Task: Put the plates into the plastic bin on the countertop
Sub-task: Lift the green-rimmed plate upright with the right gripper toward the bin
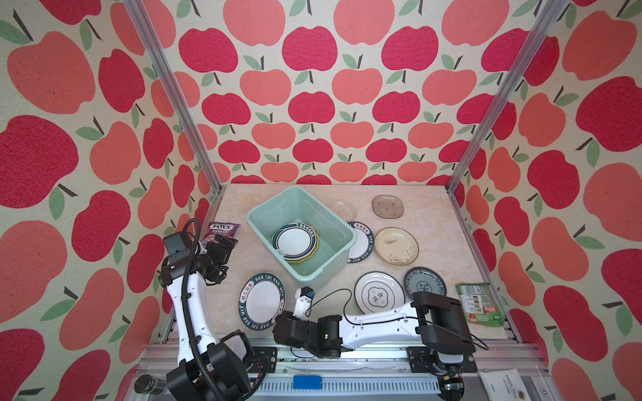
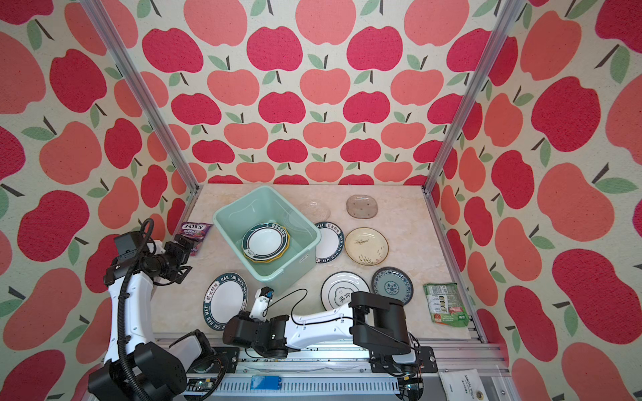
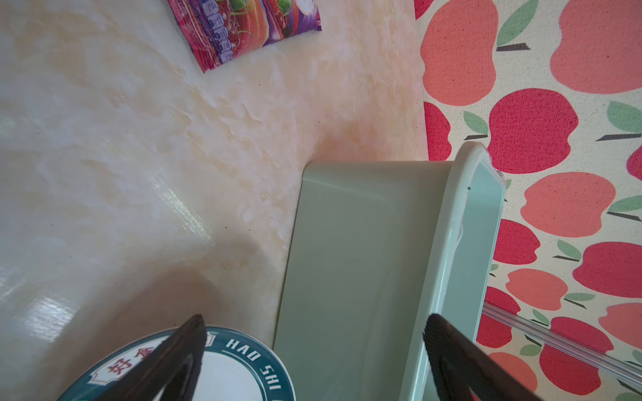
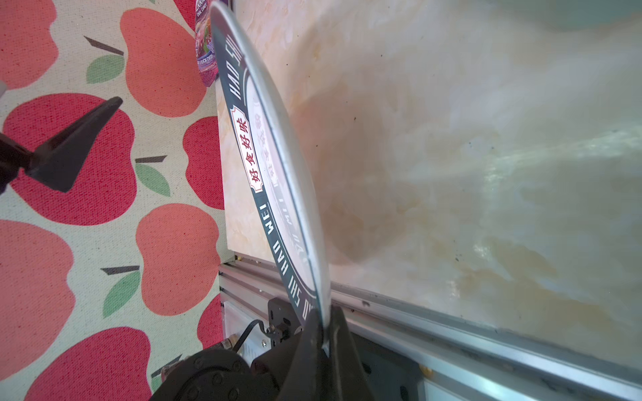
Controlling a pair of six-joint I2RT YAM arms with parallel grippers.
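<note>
We are counting six plates [image 1: 396,246] lying on the countertop [image 1: 430,211] and a stack in the bin [image 1: 333,267]; there we are making out a ringed plate [image 1: 294,240] on top and a yellow plate [image 1: 313,252] beneath, and cannot tell how many are lying between; two packets are flanking them, purple [image 1: 222,231] and green [image 1: 479,303].

The right gripper [image 4: 323,333] is clamping the rim of the lettered plate [image 1: 262,302] at the front left, beside the bin; the left gripper [image 1: 225,247] is hanging wide apart, holding nothing, near the purple packet.

Only the right wrist view is showing that pinch; only the top views are showing the stack; the left wrist view is showing the bin's outer wall.
</note>
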